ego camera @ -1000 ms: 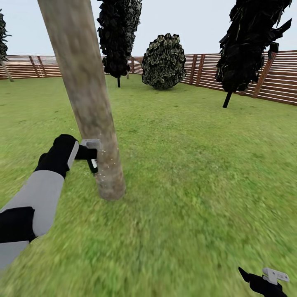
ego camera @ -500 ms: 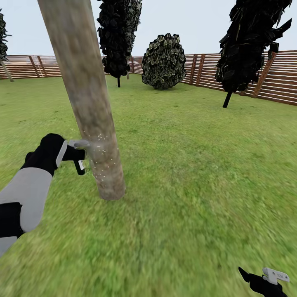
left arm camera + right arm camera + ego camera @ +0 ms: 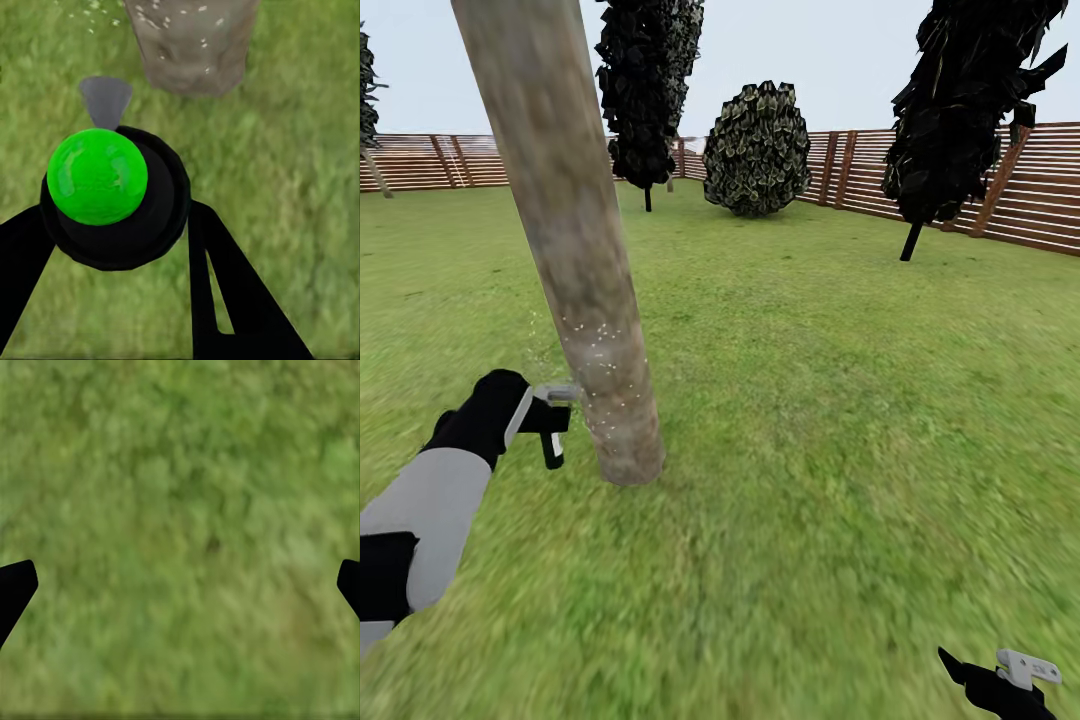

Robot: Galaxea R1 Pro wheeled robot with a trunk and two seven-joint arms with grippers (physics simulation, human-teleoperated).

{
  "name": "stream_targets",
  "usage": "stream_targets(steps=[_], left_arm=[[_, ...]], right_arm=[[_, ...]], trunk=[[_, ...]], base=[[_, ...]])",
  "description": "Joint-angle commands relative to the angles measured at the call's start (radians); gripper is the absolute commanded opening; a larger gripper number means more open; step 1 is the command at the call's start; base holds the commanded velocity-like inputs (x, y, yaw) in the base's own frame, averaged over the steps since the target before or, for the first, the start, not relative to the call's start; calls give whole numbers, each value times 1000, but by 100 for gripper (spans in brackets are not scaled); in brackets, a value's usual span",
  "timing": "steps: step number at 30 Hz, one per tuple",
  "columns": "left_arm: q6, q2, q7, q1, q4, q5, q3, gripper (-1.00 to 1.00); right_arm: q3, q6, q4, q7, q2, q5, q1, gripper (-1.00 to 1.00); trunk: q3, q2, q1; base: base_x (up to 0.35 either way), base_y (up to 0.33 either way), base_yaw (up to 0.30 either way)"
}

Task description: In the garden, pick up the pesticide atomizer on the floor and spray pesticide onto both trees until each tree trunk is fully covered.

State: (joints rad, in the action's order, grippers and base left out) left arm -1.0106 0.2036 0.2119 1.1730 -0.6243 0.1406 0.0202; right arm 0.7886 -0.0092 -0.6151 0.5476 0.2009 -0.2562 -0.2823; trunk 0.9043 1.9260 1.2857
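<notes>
No writing is legible on the pesticide atomizer (image 3: pixel 550 420), clamped in the left gripper (image 3: pixel 545 415) low beside the tree trunk (image 3: pixel 575 260), grey head just left of the bark. Pale pesticide (image 3: pixel 605 350) specks dot the trunk's lower part. The right gripper (image 3: pixel 1000 680) hangs low at near right, jaws wide apart over lawn (image 3: pixel 840 400).

The head camera is looking forward and down across the lawn (image 3: pixel 810 420) toward the fence (image 3: pixel 960 180), with the trunk (image 3: pixel 575 260) close at left. The left wrist camera is facing that trunk's (image 3: pixel 191 45) base from nearby. The right wrist camera is facing grass (image 3: pixel 180 532) closely.
</notes>
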Motion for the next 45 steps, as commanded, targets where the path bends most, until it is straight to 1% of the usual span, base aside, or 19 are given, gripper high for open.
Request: stream_targets(steps=[1,3,5,9,13,16,19,21,24,26,28,33,34,36,38,39,41,43,45], left_arm=[[-2,1,-1,3,0,-1,0,-100],[-7,2,-7,20,-2,-1,3,-100],[-10,1,-11,84,0,-1,2,-100],[-12,3,-12,148,1,-1,1,-100],[-12,9,-16,148,10,3,0,-100],[-10,60,-21,144,19,41,2,-100],[-9,74,-20,142,20,47,1,-100],[-9,65,-15,140,20,44,5,-100],[-11,13,-10,139,15,40,6,-100],[-12,-4,-10,139,10,39,8,-100],[-12,-6,-9,139,8,39,8,-100],[-8,20,-12,137,19,46,9,-100],[-6,24,-15,131,21,47,6,-100],[0,17,-19,84,20,48,4,-100],[4,-2,-21,29,20,44,5,-100],[6,-38,-22,-9,20,45,5,-100],[6,-70,-21,-29,13,44,6,-100],[4,-82,-22,-34,7,46,7,-100],[0,-81,-21,-35,4,44,10,-100]], right_arm=[[0,0,0,0,0,0,0,100],[1,0,0,0,0,0,0,100],[1,0,0,0,0,0,0,100],[1,0,0,0,0,0,0,100],[1,0,0,0,0,0,0,100],[1,0,0,0,0,0,0,100],[1,0,0,0,0,0,0,100],[1,0,0,0,0,0,0,100],[1,0,0,0,0,0,0,100],[1,0,0,0,0,0,0,100],[1,0,0,0,0,0,0,100],[1,0,-1,0,0,0,0,100],[1,0,-1,0,0,0,0,100],[1,0,-1,0,0,0,0,100],[1,0,-1,1,1,0,0,100],[1,0,-1,1,0,0,0,100],[1,0,-1,2,0,0,0,100],[1,0,-2,2,0,0,0,100],[1,0,-1,2,0,0,0,100]], trunk=[[0,0,0],[0,0,0],[0,0,0],[0,0,0],[0,0,0],[0,0,0],[0,0,0],[0,0,0],[0,0,0],[0,0,0],[0,0,0],[0,0,0],[0,0,0],[0,0,0],[0,0,0],[0,0,0],[0,0,0],[0,0,0],[0,0,0]], base=[[0,0,0],[0,0,0],[0,0,0],[0,0,0],[0,0,0],[0,0,0],[0,0,0],[0,0,0],[0,0,0],[0,0,0],[0,0,0],[0,0,0],[0,0,0],[0,0,0],[0,0,0],[0,0,0],[0,0,0],[0,0,0],[0,0,0]])
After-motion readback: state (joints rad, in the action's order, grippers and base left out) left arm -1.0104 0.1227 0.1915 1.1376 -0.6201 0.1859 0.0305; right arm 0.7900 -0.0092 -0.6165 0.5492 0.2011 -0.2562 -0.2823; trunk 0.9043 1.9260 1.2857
